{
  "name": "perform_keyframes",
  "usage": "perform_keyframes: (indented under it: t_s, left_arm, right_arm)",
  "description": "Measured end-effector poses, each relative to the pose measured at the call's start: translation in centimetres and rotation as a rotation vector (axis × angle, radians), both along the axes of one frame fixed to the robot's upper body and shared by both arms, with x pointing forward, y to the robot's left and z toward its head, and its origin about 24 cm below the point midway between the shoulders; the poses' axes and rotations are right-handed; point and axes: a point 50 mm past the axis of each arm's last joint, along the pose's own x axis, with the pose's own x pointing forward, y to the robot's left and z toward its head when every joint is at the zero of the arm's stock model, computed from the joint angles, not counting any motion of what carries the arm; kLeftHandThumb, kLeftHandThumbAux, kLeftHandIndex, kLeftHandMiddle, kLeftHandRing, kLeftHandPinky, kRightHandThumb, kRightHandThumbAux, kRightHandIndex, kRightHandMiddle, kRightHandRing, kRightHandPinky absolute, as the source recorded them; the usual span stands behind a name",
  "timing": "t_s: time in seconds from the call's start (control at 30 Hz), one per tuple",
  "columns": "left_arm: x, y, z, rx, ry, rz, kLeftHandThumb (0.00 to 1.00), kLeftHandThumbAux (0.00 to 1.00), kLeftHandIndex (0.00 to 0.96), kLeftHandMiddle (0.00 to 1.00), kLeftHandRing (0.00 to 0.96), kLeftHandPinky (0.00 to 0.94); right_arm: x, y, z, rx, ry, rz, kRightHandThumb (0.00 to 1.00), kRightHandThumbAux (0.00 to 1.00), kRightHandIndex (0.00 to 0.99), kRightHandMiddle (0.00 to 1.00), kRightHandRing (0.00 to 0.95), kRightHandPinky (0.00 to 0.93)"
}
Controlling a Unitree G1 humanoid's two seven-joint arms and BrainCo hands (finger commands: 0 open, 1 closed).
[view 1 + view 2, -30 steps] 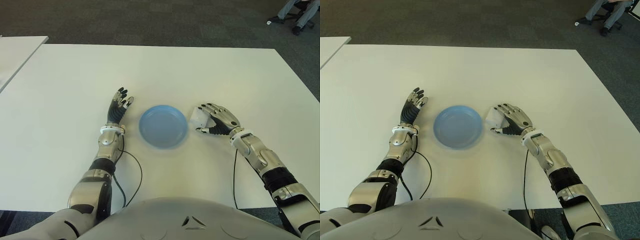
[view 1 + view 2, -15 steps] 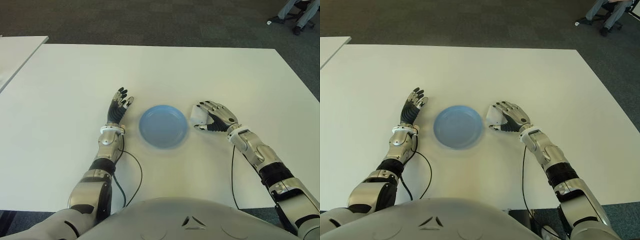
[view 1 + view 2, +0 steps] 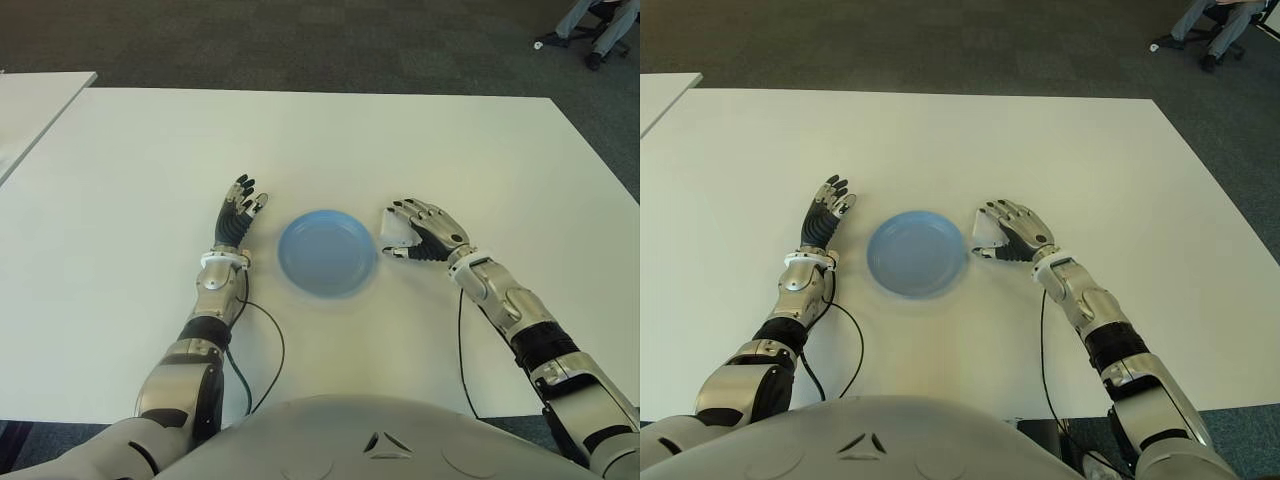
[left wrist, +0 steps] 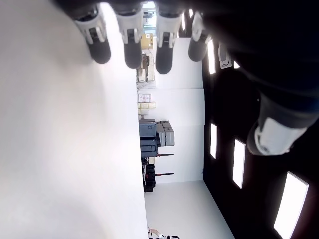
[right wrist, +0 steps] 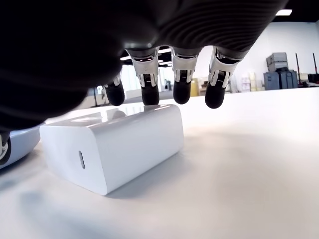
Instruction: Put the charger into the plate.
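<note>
The charger (image 5: 112, 144) sits on the table (image 3: 320, 140) just right of the plate (image 3: 326, 251), so nothing is placed yet; grasp, lift and drop all remain. The right hand (image 3: 425, 231) hovers over it, fingers (image 5: 149, 84) arched above its top but not closed on it. The left hand (image 3: 236, 221) shows left of the plate, fingers extended, holding nothing. Only the right wrist view reveals the gap between fingertips and charger; the eye views show the hand covering it.

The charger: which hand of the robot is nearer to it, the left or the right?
Right. The right hand is directly over the charger, fingers spread, not gripping. The left hand is open, across the plate.
</note>
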Motion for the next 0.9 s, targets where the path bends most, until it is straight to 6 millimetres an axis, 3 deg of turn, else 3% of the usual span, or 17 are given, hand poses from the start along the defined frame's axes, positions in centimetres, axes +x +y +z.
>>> perform_keyframes:
  t_s: [0.9]
  left_arm:
    - [0.05, -0.04, 0.01, 0.001, -0.004, -0.002, 0.000, 0.518, 0.055, 0.134, 0.106, 0.080]
  right_arm:
    - [0.49, 0.89, 0.29, 0.020, -0.022, -0.005, 0.321, 0.278, 0.000, 0.000, 0.000, 0.000]
